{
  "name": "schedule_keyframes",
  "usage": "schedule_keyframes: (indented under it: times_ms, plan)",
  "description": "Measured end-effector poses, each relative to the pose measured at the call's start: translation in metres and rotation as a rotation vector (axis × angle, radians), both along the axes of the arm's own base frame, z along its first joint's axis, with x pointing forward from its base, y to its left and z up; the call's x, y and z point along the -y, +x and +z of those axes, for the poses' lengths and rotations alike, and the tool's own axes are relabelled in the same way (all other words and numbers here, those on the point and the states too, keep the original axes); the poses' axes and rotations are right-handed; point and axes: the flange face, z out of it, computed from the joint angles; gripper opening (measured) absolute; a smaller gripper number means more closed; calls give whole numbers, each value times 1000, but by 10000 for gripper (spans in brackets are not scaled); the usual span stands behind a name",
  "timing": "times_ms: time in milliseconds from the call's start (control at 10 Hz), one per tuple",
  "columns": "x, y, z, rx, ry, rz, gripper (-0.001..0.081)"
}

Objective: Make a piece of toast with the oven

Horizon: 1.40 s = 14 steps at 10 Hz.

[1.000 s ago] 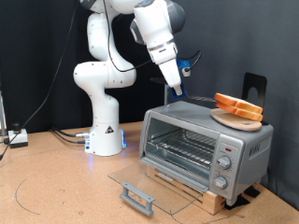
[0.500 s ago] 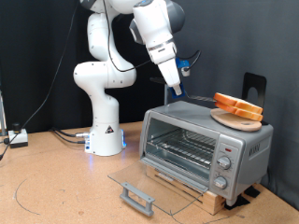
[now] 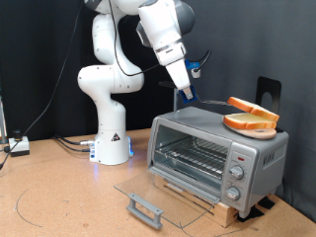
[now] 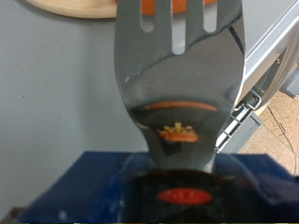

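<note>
Two squarish slices of pale bread with orange-tan crusts sit stacked on top of the boxy silver countertop toaster oven (image 3: 202, 148), at the end above its knob panel. The upper slice, the piece of toast (image 3: 247, 104), has just moved. Half a second ago the pair sat tipped together, one end raised off their round pale wooden plate (image 4: 75, 7). Now the lower slice lies flatter and the upper slice sits tipped and slightly askew over the lower slice (image 3: 252, 122).

The gripper (image 3: 186, 91) hangs above the oven's roof, at the end away from the knobs. It is closed on the blue handle of a slotted shiny metal spatula (image 4: 177, 75), which runs out along the fingers. The blade lies low over the roof and its tip reaches the stack. In the wrist view orange crust shows through the blade's slots, with the plate's rim just beyond. Whether the blade is already under a slice or only pressing on its edge cannot be told.

The shift suggests the spatula has started to lift or nudge the bread, so the pick-up looks under way but not finished.

The oven's glass door (image 3: 148, 193) is folded down flat in front of it. Inside the oven the wire rack (image 3: 193, 153) holds no bread yet.
</note>
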Motion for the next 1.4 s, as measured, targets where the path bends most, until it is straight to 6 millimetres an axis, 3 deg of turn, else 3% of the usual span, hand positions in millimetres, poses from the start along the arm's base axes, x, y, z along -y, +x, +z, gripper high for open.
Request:
schedule_keyframes:
  times_ms: [500,1400]
  plan:
    - [-17,-4,-19,-49,-30,2,425]
    - [-49,12,-44,22,-19,-59,425]
